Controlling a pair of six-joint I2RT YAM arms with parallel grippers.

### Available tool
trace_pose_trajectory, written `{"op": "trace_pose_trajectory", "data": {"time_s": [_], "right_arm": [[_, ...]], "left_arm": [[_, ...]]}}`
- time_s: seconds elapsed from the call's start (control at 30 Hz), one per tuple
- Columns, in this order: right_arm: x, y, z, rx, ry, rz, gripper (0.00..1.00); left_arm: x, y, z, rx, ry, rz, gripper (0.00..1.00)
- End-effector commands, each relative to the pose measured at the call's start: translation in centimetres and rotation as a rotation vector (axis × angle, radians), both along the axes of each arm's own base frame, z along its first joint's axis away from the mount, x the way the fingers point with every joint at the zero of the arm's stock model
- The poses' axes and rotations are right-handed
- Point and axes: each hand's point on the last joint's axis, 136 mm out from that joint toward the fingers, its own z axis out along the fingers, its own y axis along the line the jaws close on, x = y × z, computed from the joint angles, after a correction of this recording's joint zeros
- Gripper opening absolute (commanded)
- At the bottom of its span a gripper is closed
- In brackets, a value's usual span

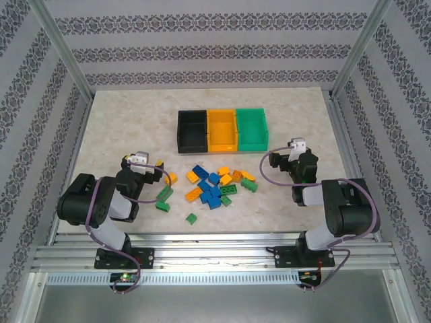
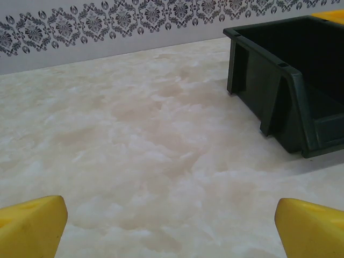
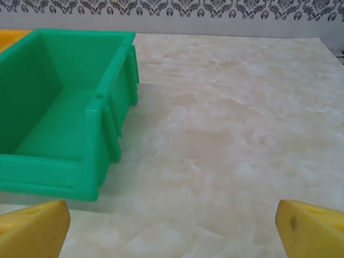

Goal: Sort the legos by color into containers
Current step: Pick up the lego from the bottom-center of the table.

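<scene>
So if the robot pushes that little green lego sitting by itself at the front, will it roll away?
Probably not. The green lego looks blocky with flat sides, so it should slide on the smooth table rather than roll. It's tiny compared with the green bin, so likely very light. It looks like hard plastic, so it shouldn't bend.

We saw left gripper point(image 1: 143, 163) and right gripper point(image 1: 291, 155) low over marble-look table point(image 1: 114, 121), well apart. Legos point(image 1: 214, 186) lay scattered between them: right of left jaws, left of right jaws. Orange brick point(image 1: 171, 178) sat nearest left jaws; green pair point(image 1: 163, 198) lay just in front of it. We noted lone green brick point(image 1: 192, 218) at the front. Black bin point(image 1: 191, 131) stood ahead-right of left jaws, green bin point(image 1: 251, 128) ahead-left of right jaws, orange-yellow bin point(image 1: 222, 130) joined between them.
</scene>
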Motion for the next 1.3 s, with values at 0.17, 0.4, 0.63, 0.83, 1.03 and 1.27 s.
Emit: {"op": "trace_pose_trajectory", "data": {"time_s": [0.17, 0.4, 0.63, 0.83, 1.03, 1.27], "right_arm": [[0.7, 0.0, 1.0, 0.019, -0.034, 0.007, 0.98], [0.7, 0.0, 1.0, 0.019, -0.033, 0.007, 0.98], [0.7, 0.0, 1.0, 0.019, -0.033, 0.006, 0.98], [0.6, 0.0, 1.0, 0.019, -0.033, 0.008, 0.98], [0.6, 0.1, 0.9, 0.021, -0.031, 0.008, 0.98], [0.7, -0.1, 1.0, 0.018, -0.033, 0.002, 0.98]], "left_arm": [[0.4, -0.4, 1.7, 0.01, -0.07, -0.024, 0.99], [0.4, -0.4, 1.7, 0.01, -0.069, -0.023, 0.99], [0.4, -0.4, 1.7, 0.01, -0.07, -0.024, 0.99], [0.4, -0.4, 1.7, 0.009, -0.071, -0.023, 0.99], [1.7, 4.7, 1.5, -0.037, -0.018, 0.287, 0.99], [3.4, 4.3, 0.7, -0.026, 0.076, 0.26, 0.99]]}}
